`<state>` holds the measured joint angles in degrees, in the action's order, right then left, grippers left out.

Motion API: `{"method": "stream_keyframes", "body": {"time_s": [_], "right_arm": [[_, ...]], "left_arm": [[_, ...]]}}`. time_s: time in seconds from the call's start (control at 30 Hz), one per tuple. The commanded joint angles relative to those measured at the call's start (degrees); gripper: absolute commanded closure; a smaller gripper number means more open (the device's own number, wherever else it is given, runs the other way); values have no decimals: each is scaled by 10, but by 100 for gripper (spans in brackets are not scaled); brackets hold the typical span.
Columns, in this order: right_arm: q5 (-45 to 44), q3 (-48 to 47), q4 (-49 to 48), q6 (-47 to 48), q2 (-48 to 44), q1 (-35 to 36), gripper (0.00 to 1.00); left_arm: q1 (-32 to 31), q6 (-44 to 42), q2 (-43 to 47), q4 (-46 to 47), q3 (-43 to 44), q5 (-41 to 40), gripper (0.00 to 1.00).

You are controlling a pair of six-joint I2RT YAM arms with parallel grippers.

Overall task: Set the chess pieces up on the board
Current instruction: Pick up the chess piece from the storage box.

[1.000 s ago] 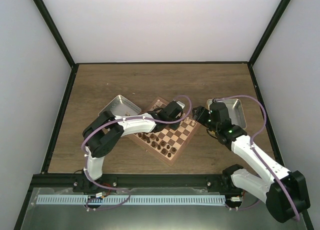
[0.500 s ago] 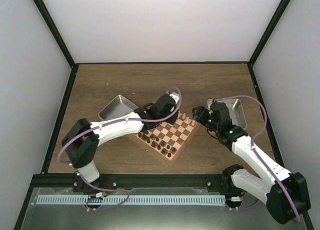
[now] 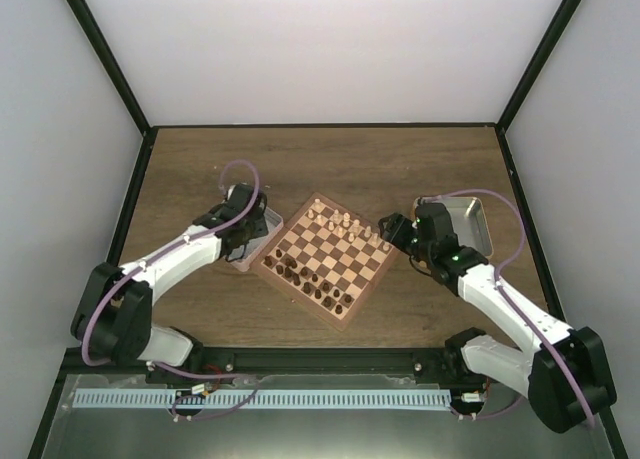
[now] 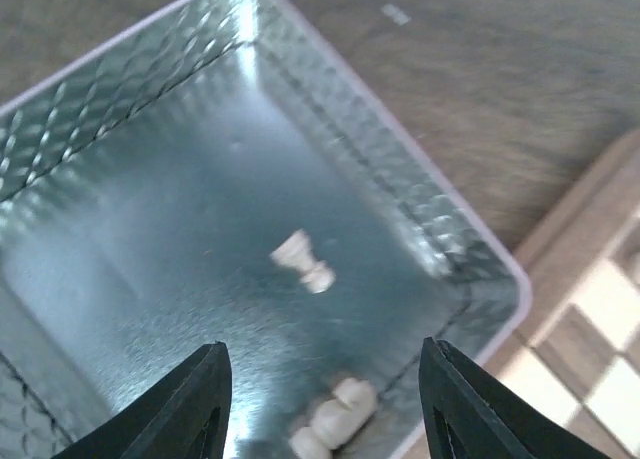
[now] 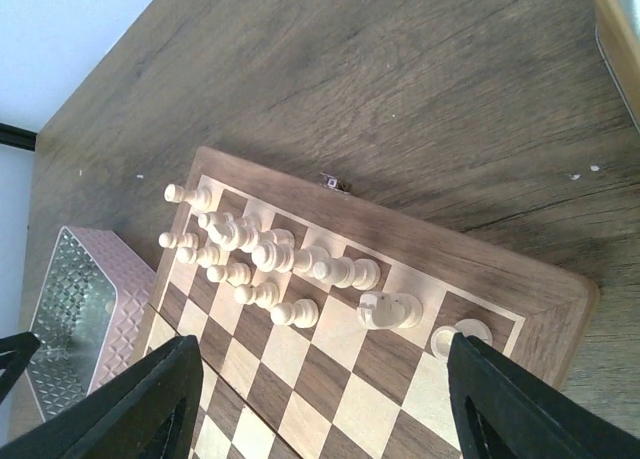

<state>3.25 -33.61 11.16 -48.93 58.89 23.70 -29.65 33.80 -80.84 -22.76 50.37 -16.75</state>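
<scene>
The board (image 3: 326,262) lies turned like a diamond in the middle of the table. Light beige chess pieces (image 3: 345,223) stand along its far right side, and they stand in two rows, the front one only partly filled, in the right wrist view (image 5: 268,260). My left gripper (image 3: 243,241) hangs open over the left metal tray (image 3: 266,228). Its jaws (image 4: 323,354) are wide apart with nothing between them. Below them two light pieces lie on the tray floor, one (image 4: 303,261) in the middle and one (image 4: 331,418) near the corner. My right gripper (image 3: 396,229) hovers open and empty (image 5: 322,347) above the board's right corner.
Dark brown pieces (image 3: 305,280) stand along the board's near left side. A second metal tray (image 3: 470,224) sits at the right, behind the right gripper. The board's rim (image 4: 590,229) lies just beside the left tray's wall (image 4: 440,229).
My left arm has swung left from over the board's far corner to the left tray, and its jaws have opened. The right arm has stayed in place.
</scene>
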Motion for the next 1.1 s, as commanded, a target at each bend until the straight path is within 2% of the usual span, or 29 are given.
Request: {"method": "stream_keyframes", "body": {"time_s": [0.0, 0.23, 0.47, 0.7, 0.87, 1.07], "right_arm": [[13, -21, -11, -1, 10, -5, 31], [13, -22, -6, 3, 8, -5, 31], [18, -22, -6, 3, 11, -5, 32], [24, -16, -10, 4, 15, -5, 32], [28, -15, -13, 5, 17, -5, 32], [29, -14, -14, 5, 14, -5, 32]], "left_arm": [[43, 43, -21, 12, -15, 62, 46], [100, 75, -102, 69, -13, 108, 47], [115, 108, -162, 116, 3, 133, 53], [116, 110, -195, 115, 17, 130, 57], [115, 112, -208, 93, 27, 131, 70], [116, 111, -199, 56, 29, 116, 70]]}}
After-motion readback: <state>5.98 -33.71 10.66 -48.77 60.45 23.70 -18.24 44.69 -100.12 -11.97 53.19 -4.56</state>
